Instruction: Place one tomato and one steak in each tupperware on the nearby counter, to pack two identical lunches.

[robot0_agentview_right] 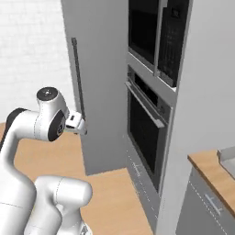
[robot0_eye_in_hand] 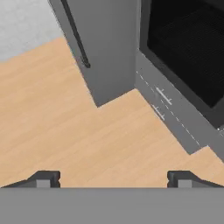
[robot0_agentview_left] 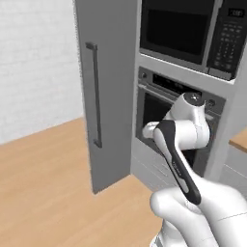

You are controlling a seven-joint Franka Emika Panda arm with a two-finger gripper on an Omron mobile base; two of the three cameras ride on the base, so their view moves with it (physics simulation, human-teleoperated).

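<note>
Hand view is showing the two-finger gripper (robot0_eye_in_hand: 113,178) spread wide and holding nothing over bare wood flooring, presumably because nothing is being reached for; the light brown wood-toned counter (robot0_agentview_right: 212,172) is sitting at the right base view's lower right

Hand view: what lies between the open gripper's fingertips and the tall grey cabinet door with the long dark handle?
In the hand view, only bare wood floor lies between the open gripper and the cabinet door; nothing rests on that stretch.
</note>
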